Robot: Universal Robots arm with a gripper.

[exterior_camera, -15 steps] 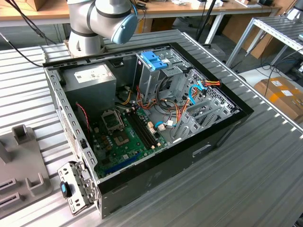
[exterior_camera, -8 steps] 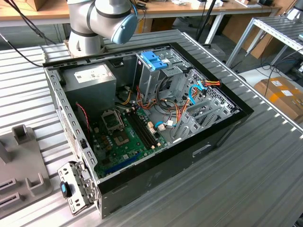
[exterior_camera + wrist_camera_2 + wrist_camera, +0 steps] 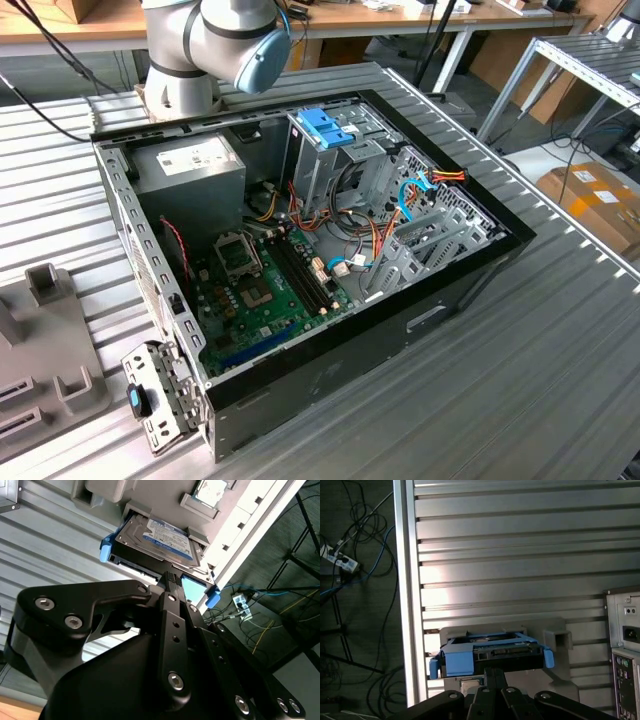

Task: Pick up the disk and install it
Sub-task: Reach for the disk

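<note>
Slatted table (image 3: 560, 330) w/ open PC case (image 3: 330, 370). Grey holder (image 3: 555, 635) sits on table near its edge, disk (image 3: 155, 535) standing upright in it. Gripper (image 3: 170, 577) fingers pressed together, empty, tips just by disk's near end.

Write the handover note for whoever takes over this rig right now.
Hand: shut, holding nothing, its tips close in front of the disk; whether they touch it is unclear.
Disk: stands upright in its light-blue carrier, seated in a grey holder on the ribbed table.
Computer case: open on the table in the exterior view, with the drive cage standing inside it.
Done: nothing; the disk is not lifted yet.
Left: the whole job, pick-up and install.
</note>
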